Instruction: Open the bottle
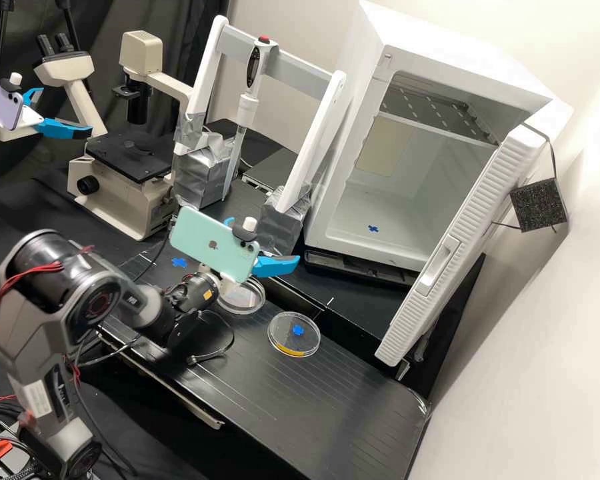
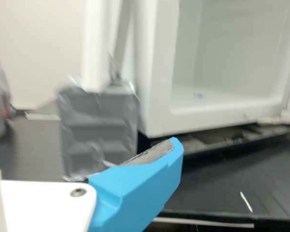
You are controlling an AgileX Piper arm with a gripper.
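Gripper (image 1: 267,239) hung open and empty above a black laboratory bench

At the left of the high view, the dark grey arm (image 1: 53,273) rose to a high bend, then sloped its forearm down to the right. A microscope (image 1: 123,180) sat behind it, perhaps set back to give the arm room. Further right, a pale green phone (image 1: 210,243) rode on the wrist, likely as its camera. A pipette (image 1: 248,107) stood upright in a white frame (image 1: 209,73) with taped feet, probably wrapped to steady it. One clear dish (image 1: 243,300) lay beneath the wrist, partly hidden. The two blue fingers (image 1: 277,265) were spread, grasping nothing; the near-level wrist aimed them toward the bench's rear, seemingly above dish height. Another dish (image 1: 280,330) lay flat at a blue cross (image 1: 298,330), likely a placement mark. At right, the white cabinet (image 1: 407,207) had its door (image 1: 447,267) swung wide, presumably for access. Where the bottle was could not be told.
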